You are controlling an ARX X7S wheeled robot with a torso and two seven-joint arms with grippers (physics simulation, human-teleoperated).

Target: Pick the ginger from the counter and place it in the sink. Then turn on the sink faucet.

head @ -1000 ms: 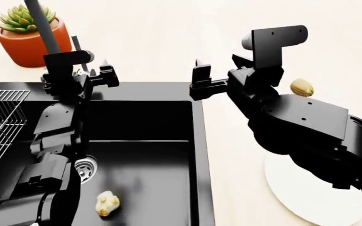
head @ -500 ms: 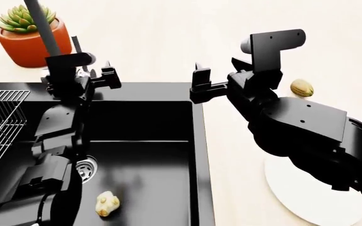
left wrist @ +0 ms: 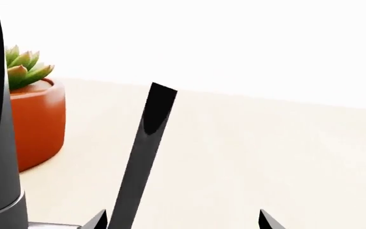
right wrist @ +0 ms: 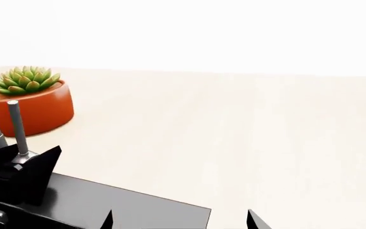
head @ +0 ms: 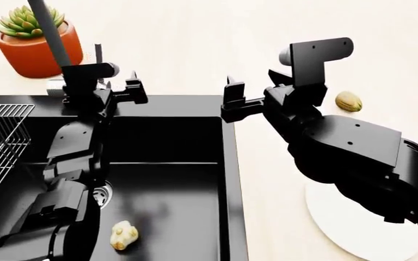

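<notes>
Left end effector (head: 115, 89) has shifted along the sink's back rim, and the faucet lever (head: 98, 54) now stands nearly upright.
Its fingers are spread, straddling the lever, gripping nothing; right end effector (head: 232, 98) hangs released above the sink (head: 172, 163) rim. Ginger (head: 123, 235) lies inside the sink near the counter's (head: 267, 32) front edge. Risk: the thin lever may slip out between the spread fingers, leaving the faucet (head: 45, 24) off.
</notes>
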